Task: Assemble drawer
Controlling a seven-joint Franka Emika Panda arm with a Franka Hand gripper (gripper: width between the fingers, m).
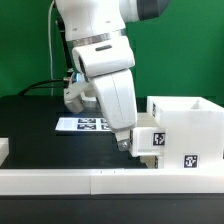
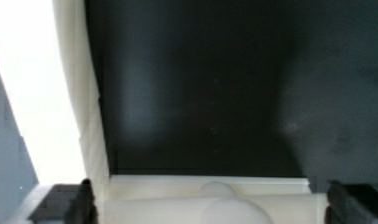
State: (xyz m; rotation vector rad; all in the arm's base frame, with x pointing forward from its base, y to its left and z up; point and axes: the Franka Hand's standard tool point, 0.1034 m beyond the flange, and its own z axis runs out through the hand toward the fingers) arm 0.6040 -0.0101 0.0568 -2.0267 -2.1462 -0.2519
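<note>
Hovering with fingers (image 1: 128, 146) spread beside the drawer casing (image 1: 185, 130) on the black tabletop (image 1: 40, 125), gripper should likely push the open drawer shut into the casing.

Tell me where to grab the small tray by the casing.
Probably by the round knob on the front of the small tray, coming from above. The fingers stand open with a white wall running between them in the wrist view. The casing crowds the exterior view's right, but a sideways approach from the left looks open.
</note>
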